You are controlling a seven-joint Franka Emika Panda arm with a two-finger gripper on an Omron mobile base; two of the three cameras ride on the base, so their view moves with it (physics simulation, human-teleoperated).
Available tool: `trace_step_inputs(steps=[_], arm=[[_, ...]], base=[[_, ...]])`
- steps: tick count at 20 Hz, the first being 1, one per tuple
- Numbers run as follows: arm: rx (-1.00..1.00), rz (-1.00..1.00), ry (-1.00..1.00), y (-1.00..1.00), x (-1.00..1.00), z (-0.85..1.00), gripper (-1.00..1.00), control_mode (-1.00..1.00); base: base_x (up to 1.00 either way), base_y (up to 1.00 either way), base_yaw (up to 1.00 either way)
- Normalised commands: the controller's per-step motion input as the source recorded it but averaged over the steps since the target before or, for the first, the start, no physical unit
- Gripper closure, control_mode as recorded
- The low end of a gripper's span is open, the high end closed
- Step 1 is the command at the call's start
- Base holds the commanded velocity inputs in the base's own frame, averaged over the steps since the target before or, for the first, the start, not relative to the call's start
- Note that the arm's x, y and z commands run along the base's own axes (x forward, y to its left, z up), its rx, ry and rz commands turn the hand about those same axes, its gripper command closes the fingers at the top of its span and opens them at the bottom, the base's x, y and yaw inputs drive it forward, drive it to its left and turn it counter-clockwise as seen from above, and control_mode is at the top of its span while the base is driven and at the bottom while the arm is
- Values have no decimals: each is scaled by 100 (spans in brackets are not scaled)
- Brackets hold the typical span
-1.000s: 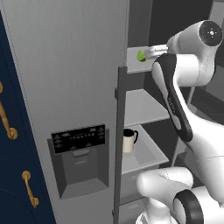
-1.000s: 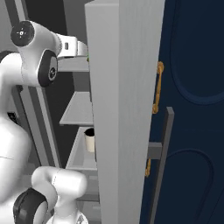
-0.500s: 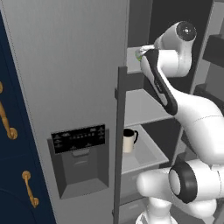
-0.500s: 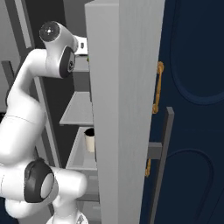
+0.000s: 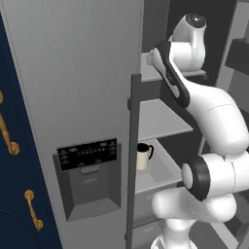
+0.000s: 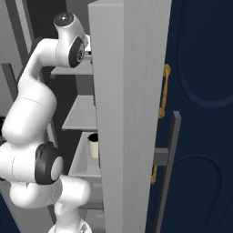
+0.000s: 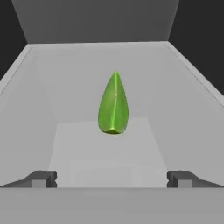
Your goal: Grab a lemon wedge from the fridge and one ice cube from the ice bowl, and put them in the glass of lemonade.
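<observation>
Lemon wedge (image 7: 113,105) on fridge (image 5: 78,73) shelf

The fridge (image 5: 73,97) stood with its right door open, the dark dispenser panel (image 5: 88,177) low on its closed grey door. Inside, right of that panel, a cream mug (image 5: 143,155) sat on a lower shelf (image 5: 163,168). The white arm (image 5: 194,102) reached to the top shelf (image 5: 146,73).

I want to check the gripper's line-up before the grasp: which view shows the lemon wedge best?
The hand view: the lemon wedge lies whole and unblocked on the fridge shelf, centred ahead of the gripper, whose fingertips stand wide apart. In the right base view a green sliver peeks past the fridge door. In the left base view the arm covers that spot.
</observation>
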Motion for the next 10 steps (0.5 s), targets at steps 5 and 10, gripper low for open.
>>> trace_step_inputs(steps=[5,10], arm=[[0,0,5,0,57,-29,-100,-100],[0,0,-6,0,55,-9,-100,-100]], base=[[0,0,0],[0,0,0]])
